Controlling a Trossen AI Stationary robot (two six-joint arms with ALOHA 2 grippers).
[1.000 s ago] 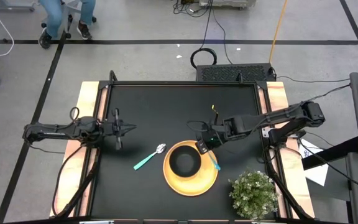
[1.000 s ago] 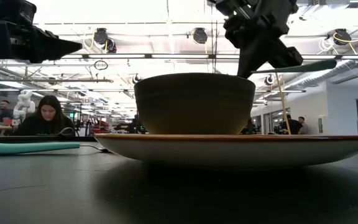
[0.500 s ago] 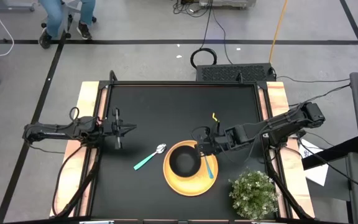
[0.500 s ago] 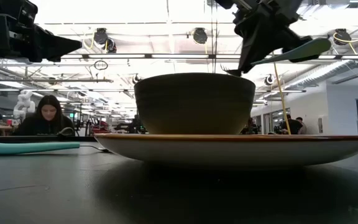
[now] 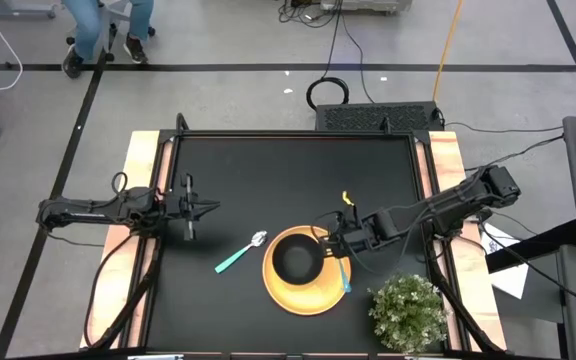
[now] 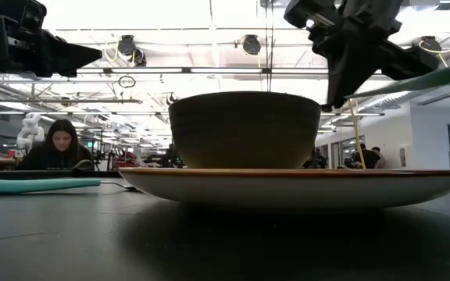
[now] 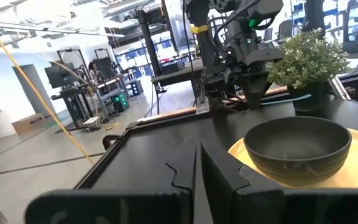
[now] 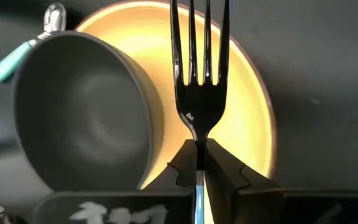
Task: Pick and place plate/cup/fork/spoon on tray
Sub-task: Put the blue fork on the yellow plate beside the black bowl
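Note:
The yellow tray (image 5: pixel 308 285) lies on the black table with the dark cup (image 5: pixel 296 262) standing on it. The cup (image 8: pixel 79 118) and tray (image 8: pixel 247 93) also show in the right wrist view. My right gripper (image 5: pixel 334 246) is shut on the teal-handled fork (image 5: pixel 343 272) above the tray's right part, beside the cup. The spoon (image 5: pixel 239 253) lies flat on the table left of the tray. My left gripper (image 5: pixel 208 208) is shut and empty over the table's left part. My right gripper pinches the fork's dark neck (image 8: pixel 199 148) between its two fingers, where the metal meets the teal handle (image 8: pixel 199 190). The fingers come from above and lie across the fork. The fork (image 6: pixel 401 83) is lifted clear and nearly level, its tines (image 8: pixel 199 50) over the tray.
A potted plant (image 5: pixel 408 312) stands at the table's near right corner, close to the tray. A small yellow piece (image 5: pixel 346 197) is on the right gripper. People sit in the room beyond the table (image 6: pixel 59 148).
My right gripper has carried the fork toward the table's near edge, from the tray's far rim to over its right part beside the cup. The fork has stayed clear of the tray.

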